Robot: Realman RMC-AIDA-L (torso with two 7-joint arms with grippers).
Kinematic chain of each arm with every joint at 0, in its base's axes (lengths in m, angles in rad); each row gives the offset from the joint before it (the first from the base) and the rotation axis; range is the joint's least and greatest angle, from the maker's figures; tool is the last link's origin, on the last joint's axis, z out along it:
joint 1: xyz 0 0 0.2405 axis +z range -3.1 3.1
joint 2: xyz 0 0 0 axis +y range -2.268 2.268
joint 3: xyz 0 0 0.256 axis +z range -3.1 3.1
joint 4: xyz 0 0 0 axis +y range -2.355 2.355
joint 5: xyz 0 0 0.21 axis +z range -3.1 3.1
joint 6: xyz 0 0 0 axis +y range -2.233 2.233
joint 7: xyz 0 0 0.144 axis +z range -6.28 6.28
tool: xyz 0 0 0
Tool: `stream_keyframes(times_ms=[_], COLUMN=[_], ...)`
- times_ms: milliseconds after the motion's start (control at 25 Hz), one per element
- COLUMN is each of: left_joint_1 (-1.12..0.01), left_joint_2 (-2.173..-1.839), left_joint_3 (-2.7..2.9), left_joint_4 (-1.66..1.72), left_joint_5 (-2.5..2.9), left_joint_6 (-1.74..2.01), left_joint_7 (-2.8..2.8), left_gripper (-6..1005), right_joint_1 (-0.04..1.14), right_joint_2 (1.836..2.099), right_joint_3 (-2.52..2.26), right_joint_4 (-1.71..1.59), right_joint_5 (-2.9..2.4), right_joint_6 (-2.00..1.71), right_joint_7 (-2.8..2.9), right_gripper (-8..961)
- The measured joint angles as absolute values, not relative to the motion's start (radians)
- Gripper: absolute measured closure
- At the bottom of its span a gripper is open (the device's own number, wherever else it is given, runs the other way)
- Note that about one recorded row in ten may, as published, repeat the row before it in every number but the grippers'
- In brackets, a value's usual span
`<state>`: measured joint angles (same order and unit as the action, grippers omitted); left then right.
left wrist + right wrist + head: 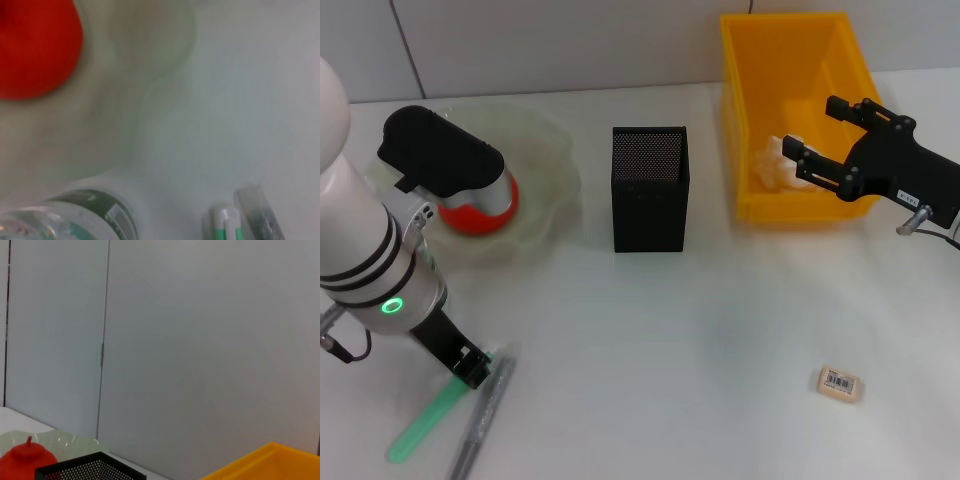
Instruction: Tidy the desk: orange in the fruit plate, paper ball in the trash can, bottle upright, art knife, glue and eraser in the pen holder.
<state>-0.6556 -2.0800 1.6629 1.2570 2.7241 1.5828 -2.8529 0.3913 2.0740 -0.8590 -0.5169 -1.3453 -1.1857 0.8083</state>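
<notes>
Currently your left gripper (472,368) sits low at the near left of the white desk (700,320), right at the upper ends of two items lying side by side: a green-and-white stick, likely the glue (428,418), and a grey pen-shaped tool, likely the art knife (482,420). Whether its jaws are released or clenched you cannot tell, as the arm body covers them. Your left wrist view shows the capped ends of the same two items just beside each other, along with a clear bottle (65,220) at the frame edge; whether that bottle stands or lies cannot be judged.

You will find the orange (480,208) resting in the pale green fruit plate (545,175) at the far left, partly hidden behind your left arm. The black mesh pen holder (650,188) stands upright at the centre rear of the desk, between the plate and the yellow bin serving as trash can (790,60).

Your right gripper (812,140) hangs over the near right part of the trash can, its jaws spread apart and grasping nothing. A crumpled white paper ball (775,160) lies inside the bin, just beside that gripper.

The eraser (839,383), tan with a barcode label, lies flat on the near right of the desk, well apart from both grippers and from the pen holder
</notes>
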Motion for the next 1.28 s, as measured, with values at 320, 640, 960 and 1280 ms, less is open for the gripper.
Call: stream_keyframes(times_ms=[320, 640, 960, 1280], left_joint_1=[-0.668, -0.669, -0.669, -0.668], left_joint_2=[-2.08, -2.08, -2.08, -2.08], left_joint_3=[1.657, 1.655, 1.654, 1.656], left_joint_4=[1.211, 1.21, 1.204, 1.224], left_joint_5=[2.725, 2.726, 2.72, 2.717], left_joint_6=[1.581, 1.578, 1.579, 1.585], left_joint_7=[-2.839, -2.84, -2.842, -2.849], left_gripper=[697, 735, 780, 814], right_joint_1=[0.391, 0.39, 0.385, 0.383], right_joint_2=[2.074, 2.074, 2.075, 2.075], right_joint_3=[-0.859, -0.859, -0.859, -0.859], right_joint_4=[-0.517, -0.517, -0.519, -0.519], right_joint_5=[-1.347, -1.347, -1.346, -1.345], right_joint_6=[-1.186, -1.186, -1.189, -1.189], right_joint_7=[0.808, 0.808, 0.808, 0.808], right_gripper=[188, 188, 188, 188])
